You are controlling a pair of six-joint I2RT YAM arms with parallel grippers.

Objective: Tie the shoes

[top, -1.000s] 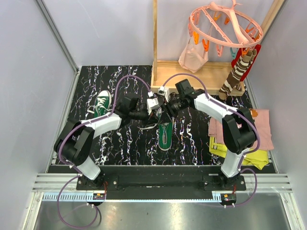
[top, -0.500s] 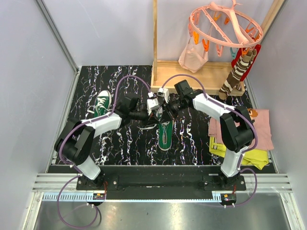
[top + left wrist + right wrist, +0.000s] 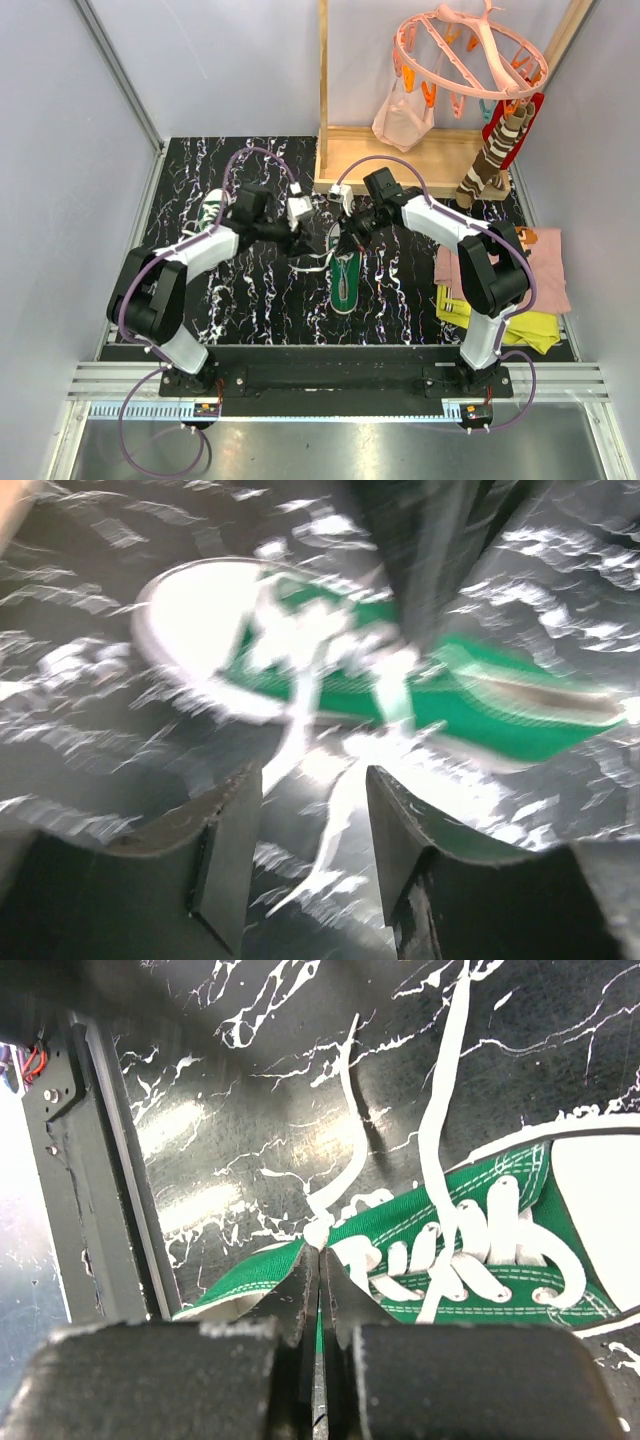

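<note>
Left tool [image 3: 314, 788] farther left than before, jaws apart; right tool [image 3: 320, 1256] tight on lace [image 3: 351, 1150].

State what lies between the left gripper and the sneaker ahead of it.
Left wrist view: a loose white lace across marbled tabletop, leading from sneaker to left gripper.

Black marbled tabletop [image 3: 270, 300] carried a green sneaker [image 3: 345, 282] at centre, white laces [image 3: 440, 1140] trailing; a second sneaker [image 3: 211, 207] far left, a wooden rack base [image 3: 400, 160] at the back, folded cloths [image 3: 545, 275] seemingly at its right edge.
</note>
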